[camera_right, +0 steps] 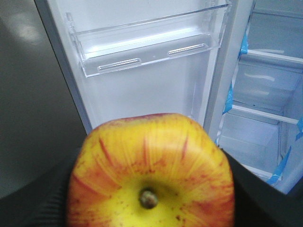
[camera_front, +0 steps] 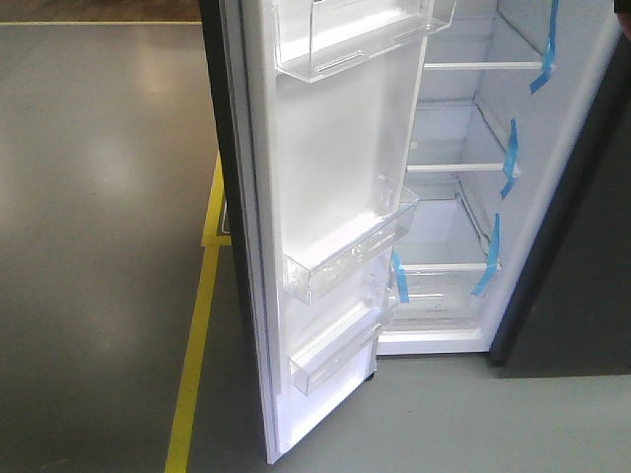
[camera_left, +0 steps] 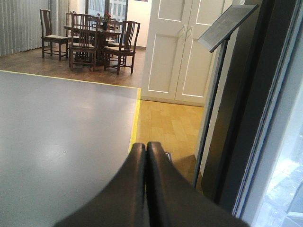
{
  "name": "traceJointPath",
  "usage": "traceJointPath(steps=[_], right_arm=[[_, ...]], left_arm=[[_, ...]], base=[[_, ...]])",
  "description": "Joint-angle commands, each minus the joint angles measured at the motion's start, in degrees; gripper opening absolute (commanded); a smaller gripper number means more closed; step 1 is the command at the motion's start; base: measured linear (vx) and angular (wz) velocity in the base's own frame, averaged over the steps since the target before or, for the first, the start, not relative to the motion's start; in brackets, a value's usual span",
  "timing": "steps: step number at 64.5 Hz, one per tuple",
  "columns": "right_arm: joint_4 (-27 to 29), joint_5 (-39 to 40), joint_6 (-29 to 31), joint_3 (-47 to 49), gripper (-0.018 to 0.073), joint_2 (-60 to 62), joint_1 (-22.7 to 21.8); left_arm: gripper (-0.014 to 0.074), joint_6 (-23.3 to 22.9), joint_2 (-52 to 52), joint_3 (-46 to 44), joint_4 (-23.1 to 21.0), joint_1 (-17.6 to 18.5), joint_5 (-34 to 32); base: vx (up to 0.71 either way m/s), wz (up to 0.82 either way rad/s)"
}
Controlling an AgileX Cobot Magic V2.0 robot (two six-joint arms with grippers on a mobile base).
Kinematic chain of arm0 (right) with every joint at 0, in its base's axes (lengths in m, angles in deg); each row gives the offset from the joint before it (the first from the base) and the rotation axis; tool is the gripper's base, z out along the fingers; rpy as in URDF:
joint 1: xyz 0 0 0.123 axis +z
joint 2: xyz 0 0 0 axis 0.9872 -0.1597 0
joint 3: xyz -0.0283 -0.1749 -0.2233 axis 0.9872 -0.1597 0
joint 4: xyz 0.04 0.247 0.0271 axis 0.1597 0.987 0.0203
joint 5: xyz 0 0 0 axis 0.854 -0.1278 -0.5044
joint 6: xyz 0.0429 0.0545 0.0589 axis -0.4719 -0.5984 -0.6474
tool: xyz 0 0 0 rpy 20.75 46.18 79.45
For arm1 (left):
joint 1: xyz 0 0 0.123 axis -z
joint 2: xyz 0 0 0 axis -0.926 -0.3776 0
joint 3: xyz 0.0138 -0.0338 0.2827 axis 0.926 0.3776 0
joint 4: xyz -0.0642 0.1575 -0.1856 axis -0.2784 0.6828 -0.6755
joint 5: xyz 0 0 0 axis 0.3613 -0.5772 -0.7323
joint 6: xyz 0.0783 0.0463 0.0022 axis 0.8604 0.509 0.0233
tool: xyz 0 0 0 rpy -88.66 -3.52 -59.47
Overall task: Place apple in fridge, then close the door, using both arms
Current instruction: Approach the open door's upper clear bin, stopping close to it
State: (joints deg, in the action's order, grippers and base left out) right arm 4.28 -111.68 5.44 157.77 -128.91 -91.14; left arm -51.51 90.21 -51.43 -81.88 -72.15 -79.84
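Observation:
The apple (camera_right: 150,170), red-streaked with a yellow patch round its stem, fills the bottom of the right wrist view. My right gripper (camera_right: 150,189) is shut on it, a black finger (camera_right: 40,198) showing on each side. Beyond it stands the open door (camera_right: 142,94), white inside, with a clear bin (camera_right: 147,45). The fridge (camera_front: 463,197) shows white shelves and blue tape strips (camera_front: 510,158). In the front view the door (camera_front: 325,197) swings out toward me and neither gripper appears. My left gripper (camera_left: 146,147) is shut and empty, beside the door's dark outer face (camera_left: 241,109).
A yellow floor line (camera_front: 197,335) runs along the grey floor left of the door. In the left wrist view a sign stand (camera_left: 226,26) stands close to the fridge, with white cupboard doors (camera_left: 177,52) and a dining table with chairs (camera_left: 94,40) farther back.

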Motion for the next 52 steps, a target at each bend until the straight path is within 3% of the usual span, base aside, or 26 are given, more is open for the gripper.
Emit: traceJointPath(steps=[1,52], right_arm=[[2.11,3.71,0.51,1.69,0.0013,1.08,-0.34],[2.11,3.71,0.51,1.69,0.0013,1.08,-0.34]], left_arm=[[-0.0006,-0.20,0.79,1.59,-0.08,0.34,-4.19],[-0.0006,-0.20,0.79,1.59,-0.08,0.34,-4.19]], base=[[0.11,-0.03],[0.10,-0.02]])
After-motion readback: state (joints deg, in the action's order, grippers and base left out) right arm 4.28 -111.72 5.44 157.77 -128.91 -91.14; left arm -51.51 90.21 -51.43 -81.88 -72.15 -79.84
